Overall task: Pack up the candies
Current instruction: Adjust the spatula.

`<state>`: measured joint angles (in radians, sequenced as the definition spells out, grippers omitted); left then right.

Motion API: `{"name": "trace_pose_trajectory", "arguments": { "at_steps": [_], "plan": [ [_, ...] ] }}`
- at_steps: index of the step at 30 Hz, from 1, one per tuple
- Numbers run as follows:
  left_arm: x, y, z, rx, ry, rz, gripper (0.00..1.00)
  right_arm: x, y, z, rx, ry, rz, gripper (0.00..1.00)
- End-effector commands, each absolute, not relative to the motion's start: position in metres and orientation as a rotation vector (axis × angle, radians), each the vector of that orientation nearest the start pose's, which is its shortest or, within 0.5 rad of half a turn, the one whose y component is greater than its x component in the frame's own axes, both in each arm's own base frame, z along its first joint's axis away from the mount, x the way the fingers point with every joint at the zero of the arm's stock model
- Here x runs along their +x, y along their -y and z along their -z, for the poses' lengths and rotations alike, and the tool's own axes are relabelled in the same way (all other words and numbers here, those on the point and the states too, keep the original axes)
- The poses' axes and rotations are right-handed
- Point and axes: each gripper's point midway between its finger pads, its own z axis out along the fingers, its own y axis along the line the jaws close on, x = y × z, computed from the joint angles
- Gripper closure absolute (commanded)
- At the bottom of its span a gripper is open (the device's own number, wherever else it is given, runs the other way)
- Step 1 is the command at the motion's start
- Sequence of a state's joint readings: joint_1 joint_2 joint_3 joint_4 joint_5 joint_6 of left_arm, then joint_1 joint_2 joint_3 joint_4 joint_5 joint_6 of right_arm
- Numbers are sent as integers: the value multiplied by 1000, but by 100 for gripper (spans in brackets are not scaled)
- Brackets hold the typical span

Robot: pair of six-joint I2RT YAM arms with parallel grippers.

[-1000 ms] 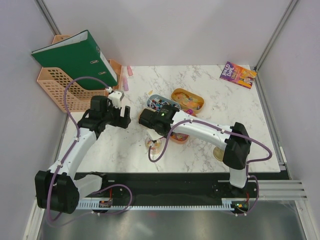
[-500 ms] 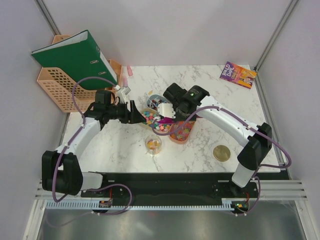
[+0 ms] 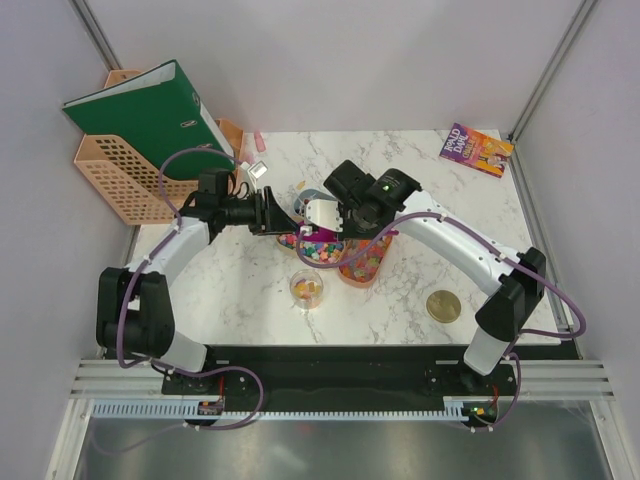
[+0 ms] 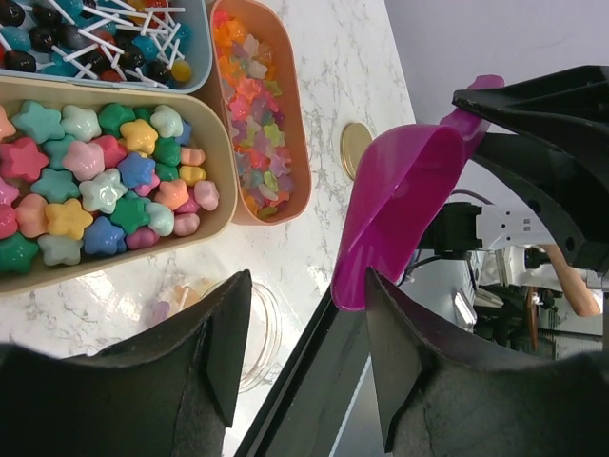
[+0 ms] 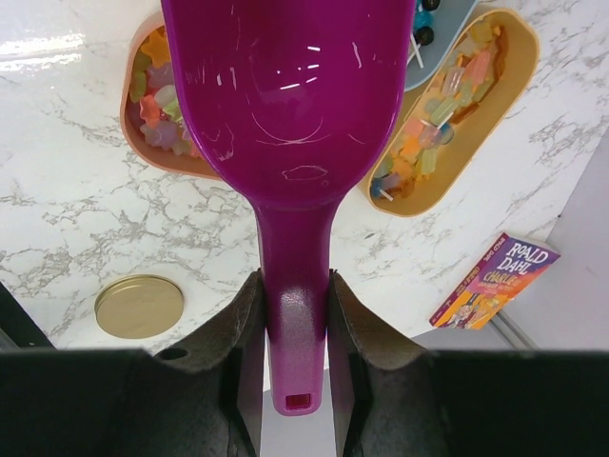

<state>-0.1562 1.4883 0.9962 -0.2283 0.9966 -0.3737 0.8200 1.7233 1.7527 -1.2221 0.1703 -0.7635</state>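
My right gripper is shut on the handle of an empty magenta scoop and holds it above the candy trays; the scoop also shows in the top view and the left wrist view. Star-shaped candies fill a tan tray. Small gummies fill an orange tray. Lollipops lie in a blue tray. A clear jar holding a few candies stands in front of the trays. My left gripper is open and empty, beside the scoop, just left of the trays.
A round gold lid lies at the front right. A book lies at the back right. A green binder rests on an orange basket at the back left. Another yellow tray of gummies lies under the right arm.
The right arm turned in place above the trays with the scoop. The left arm stretched right and back toward the scoop.
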Motion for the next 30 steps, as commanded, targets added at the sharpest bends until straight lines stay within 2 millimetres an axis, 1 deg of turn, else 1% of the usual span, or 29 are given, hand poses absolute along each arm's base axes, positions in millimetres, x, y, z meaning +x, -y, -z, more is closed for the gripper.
{"name": "trace_pose_trajectory", "arguments": {
  "at_steps": [1,6,7,10,12,15,18,19,20,21,22,23,24,25,26,27,28,29,30],
  "plan": [
    [313,210,-201,328,-2178,1471,43,298,-241,-228,-1835,-1915,167,100],
    [316,212,-199,325,-2178,1496,51,297,-247,-230,-1838,-1904,152,100],
    [316,213,-201,330,-2173,1509,55,297,-248,-230,-1841,-1901,151,100],
    [315,216,-204,342,-2156,1556,59,297,-253,-227,-1848,-1898,145,100],
    [314,217,-204,340,-2154,1586,60,296,-256,-224,-1857,-1897,140,100],
    [310,220,-208,368,-2132,1646,66,293,-261,-221,-1873,-1892,129,100],
    [306,221,-211,396,-2116,1699,79,293,-261,-218,-1878,-1898,127,100],
    [305,222,-212,412,-2105,1715,93,293,-261,-218,-1882,-1891,130,100],
    [303,222,-212,426,-2099,1731,98,294,-260,-217,-1884,-1891,134,100],
    [297,222,-216,466,-2078,1777,98,293,-257,-217,-1883,-1890,141,98],
    [293,222,-218,492,-2064,1800,98,295,-259,-220,-1864,-1879,138,96],
    [291,222,-218,509,-2055,1824,98,291,-260,-219,-1873,-1874,86,96],
    [284,221,-221,540,-2037,1875,98,285,-257,-224,-1870,-1859,46,95],
    [282,221,-222,557,-2028,1901,98,287,-254,-228,-1847,-1850,8,91],
    [280,221,-220,577,-2017,1927,98,284,-255,-234,-1827,-1827,-60,83],
    [278,220,-221,587,-2011,1955,98,269,-254,-243,-1819,-1767,-174,63],
    [274,219,-223,609,-1994,2000,98,271,-251,-250,-1783,-1718,-222,56],
    [274,219,-221,618,-1988,2022,98,256,-242,-259,-1769,-1655,-263,47],
    [271,218,-223,638,-1970,2057,98,242,-246,-265,-1768,-1567,-364,30]
  ]
}}
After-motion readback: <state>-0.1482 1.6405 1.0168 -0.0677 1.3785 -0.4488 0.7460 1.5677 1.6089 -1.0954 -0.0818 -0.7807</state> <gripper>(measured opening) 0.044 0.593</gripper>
